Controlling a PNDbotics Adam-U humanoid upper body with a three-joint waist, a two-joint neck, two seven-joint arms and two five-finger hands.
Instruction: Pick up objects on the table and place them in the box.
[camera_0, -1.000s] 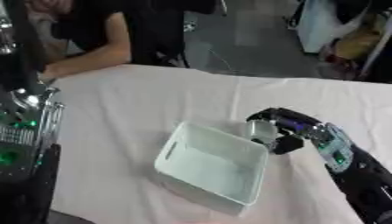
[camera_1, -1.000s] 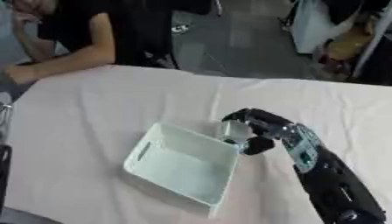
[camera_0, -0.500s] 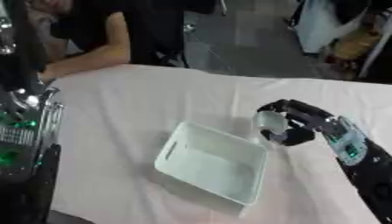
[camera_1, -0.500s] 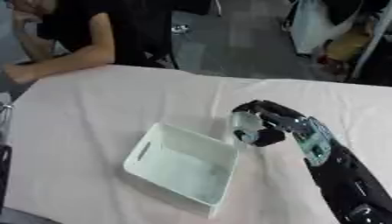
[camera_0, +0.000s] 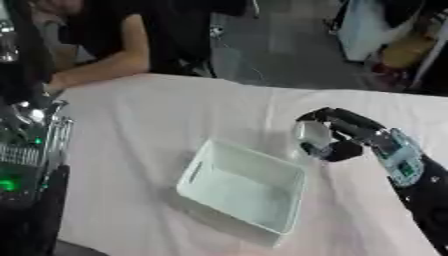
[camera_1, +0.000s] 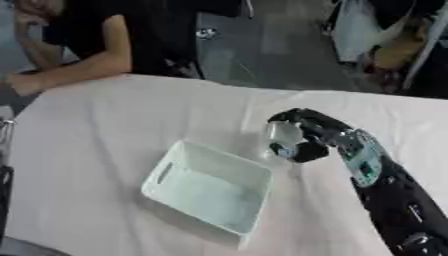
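The right hand (camera_0: 337, 137) reaches in from the right side, its fingers (camera_1: 297, 120) curled over and the thumb tucked under so that they close round a small pale object (camera_0: 311, 134) — whitish, rounded, too blurred to name. Hand and object sit just off the box's far right corner, above the bench (camera_0: 157, 115); whether the object touches the cloth cannot be told.

The box (camera_1: 210, 192) is a pale, mint-white rectangular tub lying askew on the bench, with a slot handle in its left end wall. Its inside shows only a bare floor.

The bench is covered in a light pinkish-white cloth, with wide open cloth to the left of the box and behind it, up to the far edge. The left arm (camera_0: 26, 165) stands at the left edge of the left eye view — metal parts and a green light — but its hand is not visible.
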